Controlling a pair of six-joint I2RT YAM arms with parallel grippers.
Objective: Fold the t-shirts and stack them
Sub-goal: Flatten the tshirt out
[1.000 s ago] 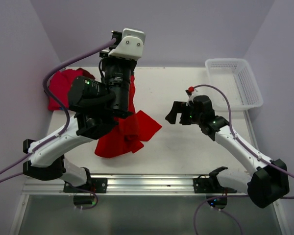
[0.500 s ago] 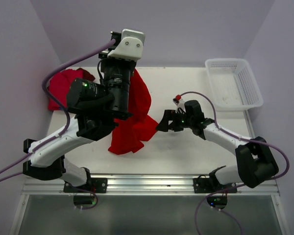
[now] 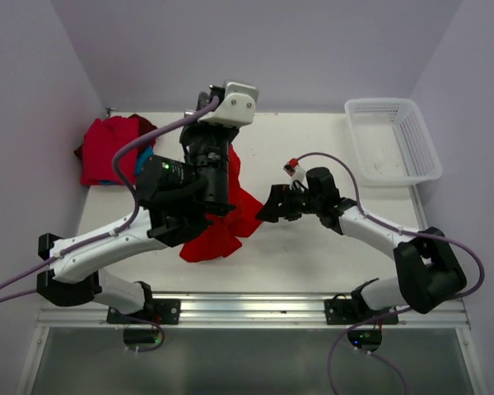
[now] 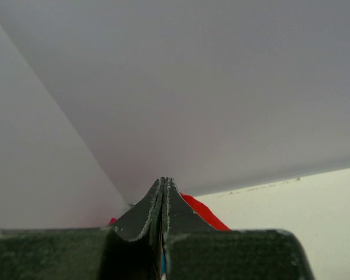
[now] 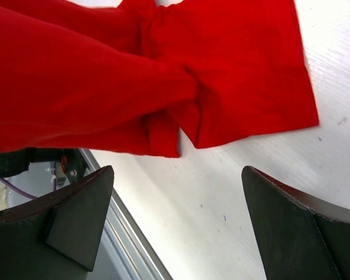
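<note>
The left arm (image 3: 169, 185) hides much of the red t-shirt (image 3: 224, 240).

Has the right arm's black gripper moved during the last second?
Yes. The right gripper has slid leftward across the table, away from the white plastic mesh basket, and now sits open right beside the bright red t-shirt.

- Walls: a pale lilac back wall (image 3: 313, 49), left wall (image 3: 25, 99) and right wall (image 3: 477, 99) are enclosing the white surface (image 3: 313, 247) on three sides.
- Rail: a silver metal rail (image 3: 247, 309) is running along the near edge.
- Basket: a white mesh basket (image 3: 380, 103) is sitting at the far right corner.
- Light: soft, even illumination is casting only faint shadows.
</note>
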